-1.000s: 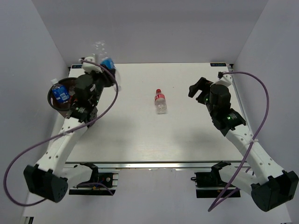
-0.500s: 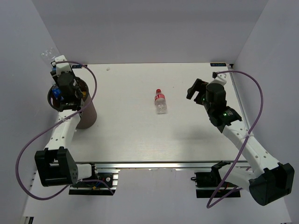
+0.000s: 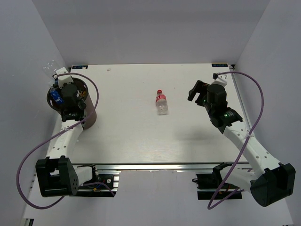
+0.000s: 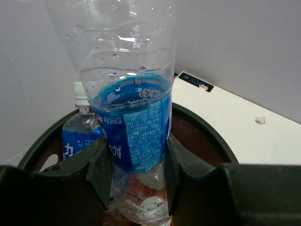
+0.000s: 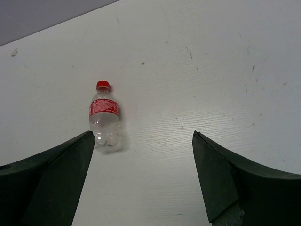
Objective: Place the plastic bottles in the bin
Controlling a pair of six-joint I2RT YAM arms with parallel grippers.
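Note:
My left gripper [image 3: 60,87] hangs over the mouth of the dark brown bin [image 3: 90,116] at the table's left edge, shut on a clear bottle with a blue label [image 4: 134,120]. That bottle's clear base [image 3: 48,68] sticks out toward the left wall. Through the left wrist view I see the bin's rim [image 4: 207,137] below, with another blue-labelled, white-capped bottle [image 4: 79,132] inside it. A clear bottle with a red cap and red label [image 3: 161,102] lies on the table's middle. My right gripper [image 3: 196,91] is open to its right, apart from this red-capped bottle [image 5: 104,115].
White walls close in the table on the left, back and right; the left wall [image 3: 28,70] stands right beside the bin. A small white scrap [image 3: 109,68] lies near the back edge.
The left arm swung left from the back of the table, carrying the blue-labelled bottle over the bin's mouth. The right arm shifted slightly; the red-capped bottle stayed put.

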